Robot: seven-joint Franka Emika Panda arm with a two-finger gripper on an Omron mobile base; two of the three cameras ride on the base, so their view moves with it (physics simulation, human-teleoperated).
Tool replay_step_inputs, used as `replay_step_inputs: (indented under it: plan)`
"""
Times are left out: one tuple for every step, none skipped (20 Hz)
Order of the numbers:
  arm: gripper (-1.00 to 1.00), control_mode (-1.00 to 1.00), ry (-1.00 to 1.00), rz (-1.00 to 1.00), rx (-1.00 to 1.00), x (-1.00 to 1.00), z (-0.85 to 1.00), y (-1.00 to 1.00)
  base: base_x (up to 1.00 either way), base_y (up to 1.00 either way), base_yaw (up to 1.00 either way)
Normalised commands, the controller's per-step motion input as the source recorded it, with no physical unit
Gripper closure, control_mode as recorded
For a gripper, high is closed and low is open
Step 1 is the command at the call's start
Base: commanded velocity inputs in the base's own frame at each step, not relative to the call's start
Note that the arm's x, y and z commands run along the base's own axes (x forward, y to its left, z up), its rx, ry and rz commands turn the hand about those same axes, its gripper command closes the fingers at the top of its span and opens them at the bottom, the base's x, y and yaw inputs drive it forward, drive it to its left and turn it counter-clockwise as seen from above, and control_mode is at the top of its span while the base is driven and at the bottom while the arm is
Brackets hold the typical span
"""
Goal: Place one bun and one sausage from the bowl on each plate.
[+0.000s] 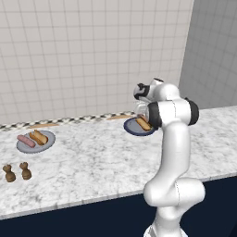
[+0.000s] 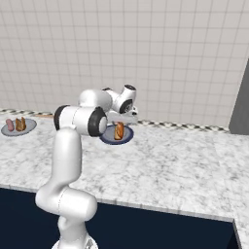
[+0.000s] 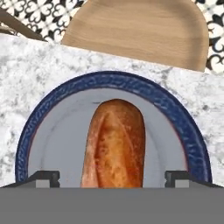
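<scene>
My gripper [image 3: 113, 177] hangs open just above the dark blue-grey plate [image 3: 39, 131], its fingertips [image 3: 48, 177] wide apart on either side of an orange-tan bun [image 3: 114, 140]. That bun lies loose on the plate, touched by neither finger. The same plate [image 1: 132, 127] and bun [image 1: 144, 124] sit behind my arm at the counter's back. Far to the left, the light grey plate [image 1: 50, 138] carries a pale pink sausage [image 1: 26, 140] and a second bun [image 1: 38, 137] side by side. The bowl is out of view.
A round wooden board [image 3: 135, 30] lies just beyond the blue plate, against the patterned strip at the wall's foot. Two small brown grinders [image 1: 8, 172] [image 1: 25, 171] stand near the counter's front left. The counter edge [image 1: 92, 199] runs below my arm.
</scene>
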Motion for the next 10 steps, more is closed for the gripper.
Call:
replay_step_inputs:
  plan:
    - [-1.00, -1.00, -0.08, 0.00, -0.01, -0.99, 1.00, 0.00, 0.00, 0.00, 0.00]
    - [-1.00, -1.00, -0.10, 0.01, -0.02, -1.00, 1.00, 0.00, 0.00, 0.00, 0.00]
    - [-1.00, -1.00, -0.09, 0.03, -0.03, -1.00, 1.00, 0.00, 0.00, 0.00, 0.00]
    - [-1.00, -1.00, -0.11, 0.03, -0.06, -1.00, 1.00, 0.00, 0.00, 0.00, 0.00]
    - [-1.00, -1.00, -0.17, 0.01, -0.08, -1.00, 0.92, 0.14, 0.00, 0.00, 0.00]
    - [-1.00, -1.00, -0.20, 0.00, -0.09, -1.00, 0.84, 0.24, 0.00, 0.00, 0.00]
    - [-1.00, -1.00, -0.19, 0.00, -0.11, -1.00, 0.81, 0.28, 0.00, 0.00, 0.00]
    - [-1.00, -1.00, -0.16, 0.00, -0.11, -1.00, 0.77, 0.30, 0.00, 0.00, 0.00]
    - [-1.00, -1.00, -0.08, 0.00, -0.11, -1.00, 0.71, 0.29, 0.00, 0.00, 0.00]
    - [-1.00, -1.00, -0.05, 0.00, -0.09, -1.00, 0.65, 0.31, 0.00, 0.00, 0.00]
